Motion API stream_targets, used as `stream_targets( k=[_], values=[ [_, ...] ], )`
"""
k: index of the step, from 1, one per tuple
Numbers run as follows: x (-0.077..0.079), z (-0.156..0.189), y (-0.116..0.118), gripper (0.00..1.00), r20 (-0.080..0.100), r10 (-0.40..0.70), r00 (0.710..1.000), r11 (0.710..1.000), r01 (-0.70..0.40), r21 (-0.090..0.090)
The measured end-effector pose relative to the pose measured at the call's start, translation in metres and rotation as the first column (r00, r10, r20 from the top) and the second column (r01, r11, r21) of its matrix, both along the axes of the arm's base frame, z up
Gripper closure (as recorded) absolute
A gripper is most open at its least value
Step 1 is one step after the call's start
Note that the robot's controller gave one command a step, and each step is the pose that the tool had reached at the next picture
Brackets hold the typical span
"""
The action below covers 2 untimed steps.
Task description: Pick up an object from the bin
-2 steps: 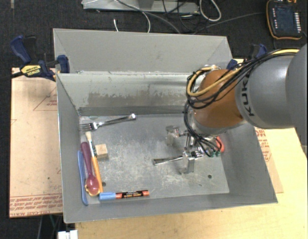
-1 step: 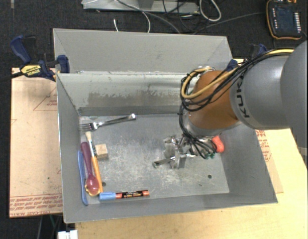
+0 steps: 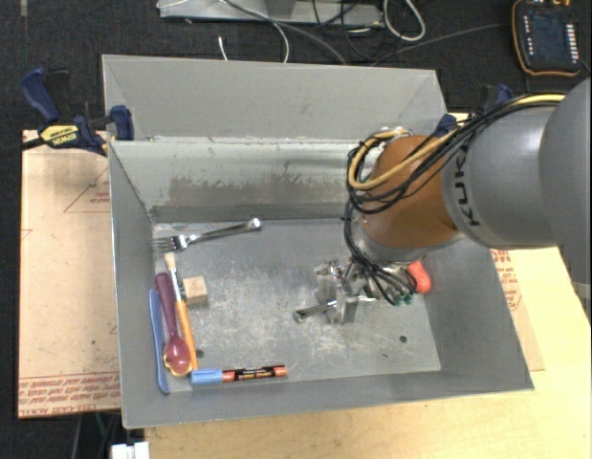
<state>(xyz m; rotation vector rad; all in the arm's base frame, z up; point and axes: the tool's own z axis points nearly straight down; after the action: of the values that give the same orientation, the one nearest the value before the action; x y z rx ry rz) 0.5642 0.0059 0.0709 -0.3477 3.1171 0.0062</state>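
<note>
The small red thing, right of centre in the bin, lies just beside the gripper, which hangs low, probably to grab it, open or closed I cannot tell, with the fork and marker well apart.

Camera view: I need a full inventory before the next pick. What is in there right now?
fork: one, silver, back left of floor
wooden block: one, tan, left side
spoon: one, purple-pink, along left wall
orange stick: one, orange, beside the spoon
blue stick: one, blue, against left wall
marker: one, black-orange with blue cap, front edge
red thing: one, red-orange, right of gripper, partly hidden
bin: one, grey
gripper: one, metal, low over centre-right floor
arm: one, grey, orange wrist cover
</note>
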Motion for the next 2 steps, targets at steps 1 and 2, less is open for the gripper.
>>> stream_targets(
  k=[1, 2],
  values=[
    [0.0001, 0.0017, 0.0002, 1.00, 0.000, 0.000, 1.000, 1.000, 0.000, 0.000],
    [0.0000, 0.0083, 0.0006, 1.00, 0.000, 0.001, 1.000, 1.000, -0.001, 0.001]
  ],
)
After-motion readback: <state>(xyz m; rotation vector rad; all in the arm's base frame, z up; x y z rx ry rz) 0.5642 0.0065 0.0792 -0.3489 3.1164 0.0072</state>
